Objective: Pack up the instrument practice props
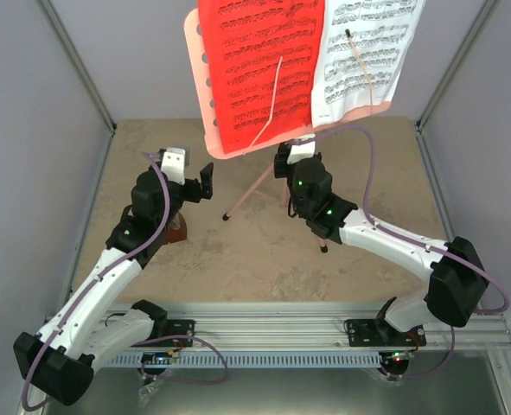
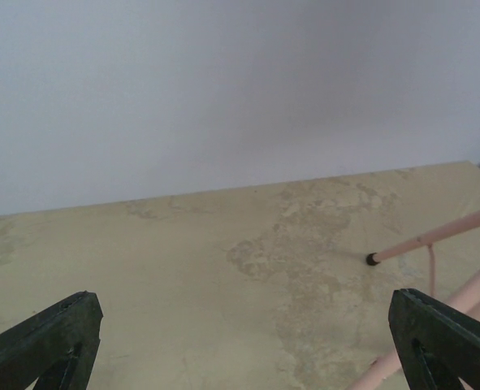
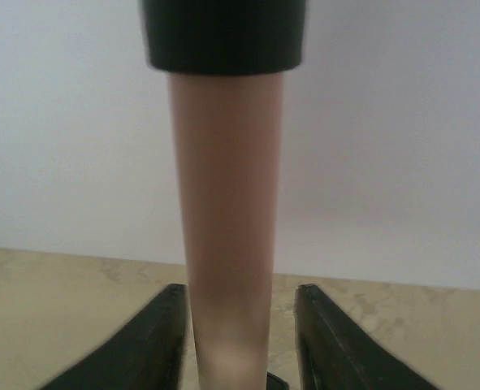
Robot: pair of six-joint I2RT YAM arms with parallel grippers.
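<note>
The pink music stand [image 1: 200,82] stands at the back middle, its legs [image 1: 248,192] spread on the table. A red sheet [image 1: 259,60] and a white sheet [image 1: 367,43] lie on its desk under thin clips. The brown metronome [image 1: 178,230] shows partly beside my left arm. My left gripper [image 1: 190,177] is wide open and empty, left of the stand; its wrist view [image 2: 244,301] shows bare table and the stand's legs [image 2: 434,237] at right. My right gripper [image 1: 291,157] straddles the stand's pole [image 3: 227,203] below a black joint [image 3: 223,32]; the left finger [image 3: 154,333] touches it, the right finger [image 3: 321,333] stands off.
Grey walls close the table on the left, back and right. An aluminium rail [image 1: 272,333] with both arm bases runs along the near edge. The stand's black-tipped feet [image 1: 226,217] rest on the mottled tan tabletop [image 1: 264,268].
</note>
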